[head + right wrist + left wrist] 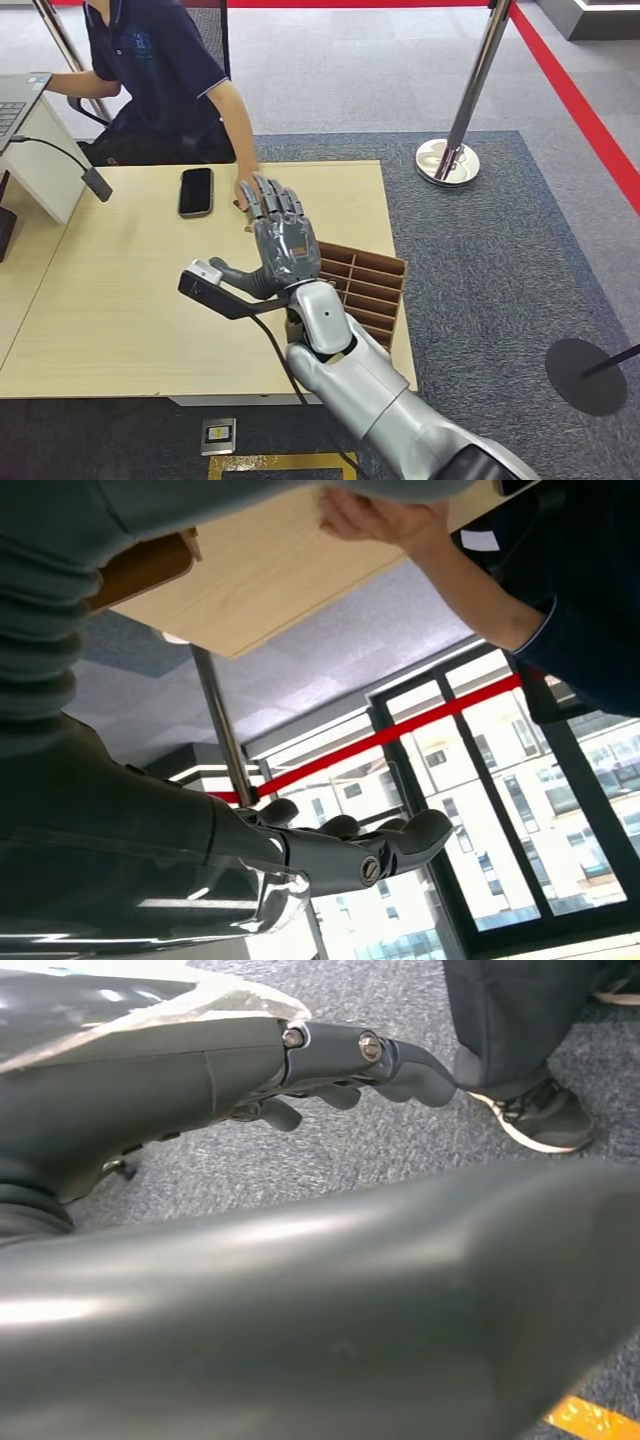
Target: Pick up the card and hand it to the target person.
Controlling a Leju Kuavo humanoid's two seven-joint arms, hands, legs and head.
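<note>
My right hand [280,236] hovers over the far side of the light wooden table [113,300], fingers stretched out and apart, with nothing in it. The right wrist view shows its fingers [362,845] straight and empty. Just beyond the fingertips, a person's hand [244,190] lies flat on the table, seen again in the right wrist view [373,520]. Whether a card lies under that hand I cannot tell. The person [162,75] in a dark blue shirt sits at the table's far side. My left hand [355,1060] hangs over the carpet, fingers loosely extended and empty.
A brown slotted card box [366,285] stands at the table's right edge, under my right forearm. A black phone [195,190] lies near the person's hand. A laptop [19,100] sits at the far left. A stanchion base [447,162] stands on the carpet beyond the table.
</note>
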